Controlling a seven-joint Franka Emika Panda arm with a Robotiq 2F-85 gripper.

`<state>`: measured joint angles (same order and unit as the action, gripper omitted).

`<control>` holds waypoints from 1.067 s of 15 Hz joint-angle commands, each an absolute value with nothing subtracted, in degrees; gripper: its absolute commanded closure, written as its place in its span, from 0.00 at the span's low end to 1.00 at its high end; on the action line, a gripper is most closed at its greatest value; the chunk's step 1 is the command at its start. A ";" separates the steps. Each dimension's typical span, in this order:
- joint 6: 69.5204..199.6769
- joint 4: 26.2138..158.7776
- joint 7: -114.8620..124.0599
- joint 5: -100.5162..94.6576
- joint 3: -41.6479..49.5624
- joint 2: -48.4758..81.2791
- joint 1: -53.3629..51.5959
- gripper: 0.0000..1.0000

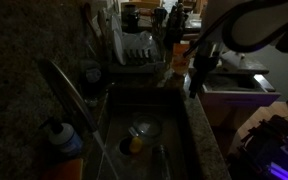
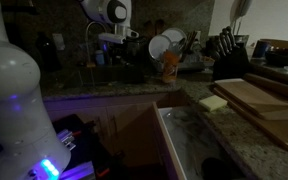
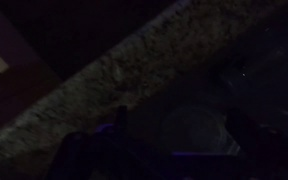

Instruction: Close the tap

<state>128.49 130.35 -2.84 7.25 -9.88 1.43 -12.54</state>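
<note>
The tap (image 1: pixel 68 92) is a slender grey metal spout that arches from the near-left counter out over the sink (image 1: pixel 174 150). A thin pale streak hangs below its tip. In an exterior view a thin arched spout (image 2: pixel 87 42) stands at the far counter. My gripper (image 1: pixel 195 86) hangs from the dark wrist above the sink's right rim, well away from the tap, and it also shows in an exterior view (image 2: pixel 116 44). Its jaws are too dark to read. The wrist view shows the granite counter edge (image 3: pixel 104 80) and the dark basin.
A white and blue bottle (image 1: pixel 64 140) stands next to the tap's base. A bowl with something yellow (image 1: pixel 136 138) lies in the sink. A dish rack (image 1: pixel 134 52) stands behind it. Cutting boards (image 2: pixel 256 98), a sponge (image 2: pixel 212 102) and a knife block (image 2: pixel 229 45) sit on the counter.
</note>
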 commanded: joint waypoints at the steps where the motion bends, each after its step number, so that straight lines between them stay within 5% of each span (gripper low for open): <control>1: 143.09 124.70 -0.60 3.21 -13.32 10.99 -15.22 0.00; 9: 145.03 122.81 -0.67 4.44 -13.86 14.88 -14.79 0.00; 16: 154.94 110.28 -15.41 15.65 -21.97 31.08 -12.66 0.00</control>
<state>151.43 116.86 -11.05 14.42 -18.13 24.74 -13.55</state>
